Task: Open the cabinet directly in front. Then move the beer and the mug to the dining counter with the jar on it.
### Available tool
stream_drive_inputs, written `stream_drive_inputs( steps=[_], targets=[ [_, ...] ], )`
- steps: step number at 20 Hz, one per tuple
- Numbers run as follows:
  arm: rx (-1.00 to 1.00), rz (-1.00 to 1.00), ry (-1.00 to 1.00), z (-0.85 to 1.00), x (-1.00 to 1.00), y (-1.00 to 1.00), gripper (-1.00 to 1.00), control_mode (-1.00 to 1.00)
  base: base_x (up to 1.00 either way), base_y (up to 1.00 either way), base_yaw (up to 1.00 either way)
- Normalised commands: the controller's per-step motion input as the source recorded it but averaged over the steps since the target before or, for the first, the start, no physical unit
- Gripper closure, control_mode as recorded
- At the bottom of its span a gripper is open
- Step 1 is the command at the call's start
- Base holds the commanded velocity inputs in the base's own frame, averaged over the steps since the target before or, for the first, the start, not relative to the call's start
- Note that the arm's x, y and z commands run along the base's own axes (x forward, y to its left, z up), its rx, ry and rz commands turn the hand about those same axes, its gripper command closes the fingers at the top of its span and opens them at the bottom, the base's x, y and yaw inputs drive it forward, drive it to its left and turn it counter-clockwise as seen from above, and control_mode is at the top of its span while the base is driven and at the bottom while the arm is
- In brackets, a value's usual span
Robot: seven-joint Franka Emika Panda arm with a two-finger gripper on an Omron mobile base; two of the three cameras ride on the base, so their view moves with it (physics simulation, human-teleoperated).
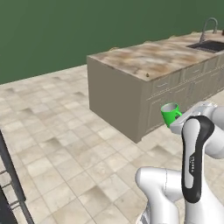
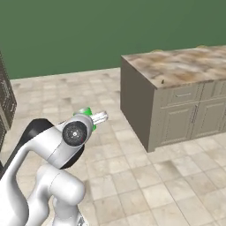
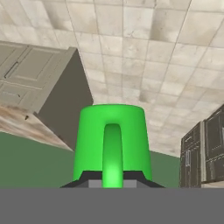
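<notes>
End effector [image 3: 112, 183] clamped shut on the mug [image 3: 112, 139], carried in the air short of the dining surface [image 1: 144, 59] (handle faces hand camera). Risk: mug clips the surface edge if brought in low.

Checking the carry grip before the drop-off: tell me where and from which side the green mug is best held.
Grip the mug at its handle side, as now: the gripper is shut on it there, the loop handle facing the hand camera. The loop gives the fingers a narrow part to close on. The mug seems to ride upright in the left base view.
</notes>
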Motion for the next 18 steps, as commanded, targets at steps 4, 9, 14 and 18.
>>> stream_drive_inputs(
  steps=[4, 9, 14, 18],
  targets=[
    [0.0, 0.0, 0.0, 0.0, 0.0, 0.0, 1.0, 1.0, 0.86, 0.0, 0.0],
    [0.0, 0.0, 0.0, 0.0, 0.0, 0.0, 1.0, 1.0, 0.86, 0.0, -0.02],
    [0.0, 0.0, 0.0, 0.0, 0.0, 0.0, 1.0, 1.0, 0.8, 0.01, -0.08],
    [0.0, 0.0, 0.0, 0.0, 0.0, 0.0, 1.0, 1.0, 0.79, 0.08, -0.1]
  ],
)
